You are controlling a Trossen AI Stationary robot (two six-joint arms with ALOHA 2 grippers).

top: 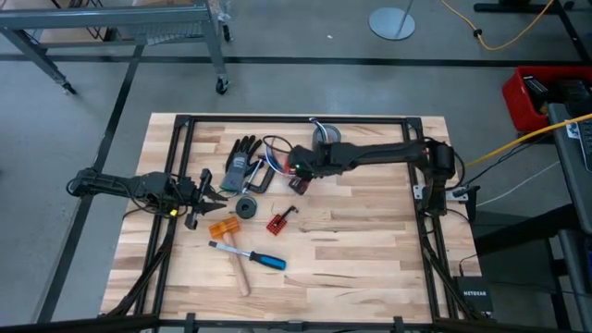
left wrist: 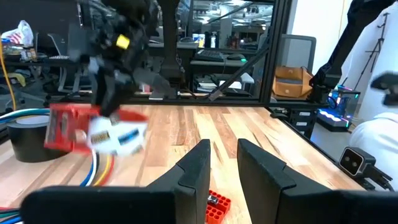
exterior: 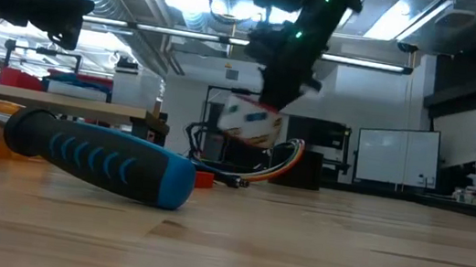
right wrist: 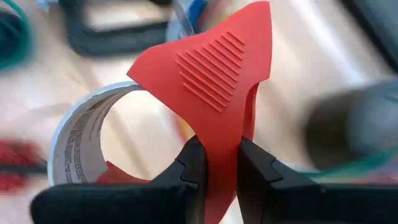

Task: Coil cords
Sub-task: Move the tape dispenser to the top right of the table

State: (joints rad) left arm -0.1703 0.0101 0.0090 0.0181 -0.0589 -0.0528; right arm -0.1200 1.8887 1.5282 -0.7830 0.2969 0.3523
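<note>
- While the right gripper is hanging over the middle of the table in the high view, it is holding a red tape dispenser. The cords are lying loose just beyond its fingertips, beside a glove. The left gripper is waiting well apart from them, near a grey tape roll.
- Across the low view, the dispenser is hanging clear of the wood. The coloured cords are curving untidily on the table below and just behind it.
- Looking past the left gripper, its fingers are standing slightly apart with nothing between them. The cords are trailing ahead, under the dispenser.
- Up close, the right gripper is clamping the dispenser's red handle; its tape is showing alongside.
- Judging by this, coiling is hardly begun: no neat coil is showing, and winding and binding are remaining.
- No container is appearing on the table.
</note>
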